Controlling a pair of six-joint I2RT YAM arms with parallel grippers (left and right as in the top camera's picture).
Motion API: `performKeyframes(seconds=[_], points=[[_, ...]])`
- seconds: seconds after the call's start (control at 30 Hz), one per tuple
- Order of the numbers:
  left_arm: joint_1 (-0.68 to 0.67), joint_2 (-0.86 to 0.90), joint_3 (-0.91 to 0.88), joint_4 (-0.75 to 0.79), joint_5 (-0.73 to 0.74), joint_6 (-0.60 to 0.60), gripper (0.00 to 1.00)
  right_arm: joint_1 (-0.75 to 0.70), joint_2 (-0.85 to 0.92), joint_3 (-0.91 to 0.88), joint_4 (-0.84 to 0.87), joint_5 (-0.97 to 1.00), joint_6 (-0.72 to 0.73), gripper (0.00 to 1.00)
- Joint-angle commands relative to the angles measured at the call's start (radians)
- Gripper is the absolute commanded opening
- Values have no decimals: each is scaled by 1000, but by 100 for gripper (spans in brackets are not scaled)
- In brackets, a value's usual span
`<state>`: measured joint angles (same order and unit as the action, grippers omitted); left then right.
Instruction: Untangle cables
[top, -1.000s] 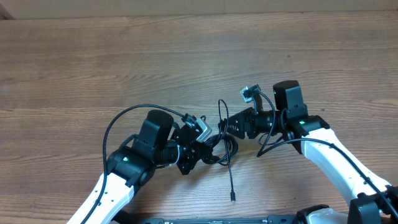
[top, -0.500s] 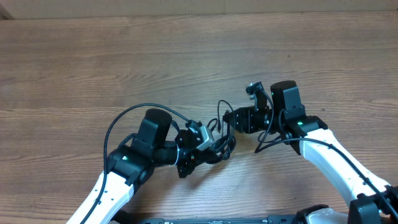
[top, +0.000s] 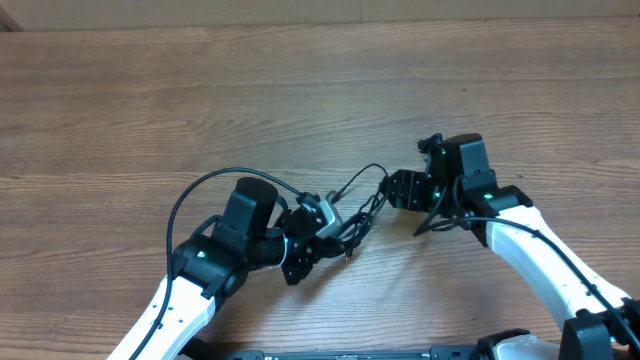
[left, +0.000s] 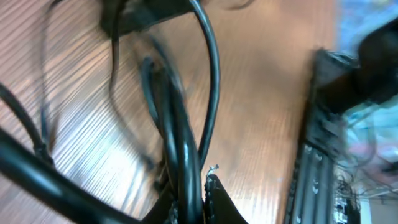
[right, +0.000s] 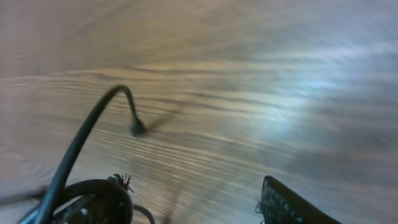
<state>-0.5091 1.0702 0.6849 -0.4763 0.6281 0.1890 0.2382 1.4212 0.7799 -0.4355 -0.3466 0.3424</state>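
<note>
The cables (top: 358, 210) are a thin black bundle stretched between my two grippers at the table's middle. My left gripper (top: 328, 226) is shut on the bundle; in the left wrist view several black strands (left: 181, 146) run up from its jaws (left: 194, 202). My right gripper (top: 392, 188) sits at the bundle's right end. In the right wrist view its fingers (right: 193, 196) stand wide apart. A cable (right: 84, 140) curls round the left finger and arcs up to a small plug (right: 138, 129) over the wood. One strand (top: 372, 168) loops up near the right gripper.
The wooden table (top: 300, 90) stretches far and wide behind both arms. A thicker black arm wire (top: 200, 190) arcs over the left arm, and another hangs by the right arm (top: 432, 215). The table's front edge lies just below the arms.
My right gripper has moved right, away from the left one, drawing the bundle out. The loose cable end that lay toward the front edge has been pulled up. The left gripper has stayed nearly in place.
</note>
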Motion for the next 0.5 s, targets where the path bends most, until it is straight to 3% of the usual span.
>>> performKeyframes(seconds=[0.0,0.17,0.47], points=[[-15,-10,6,-17,-173,-210,5,-43,3,0,-17,144,28,70],[-15,-10,6,12,-246,-320,5,-43,3,0,-58,13,-15,75],[-15,-10,6,17,-242,-344,5,-43,3,0,-62,-238,-63,76]])
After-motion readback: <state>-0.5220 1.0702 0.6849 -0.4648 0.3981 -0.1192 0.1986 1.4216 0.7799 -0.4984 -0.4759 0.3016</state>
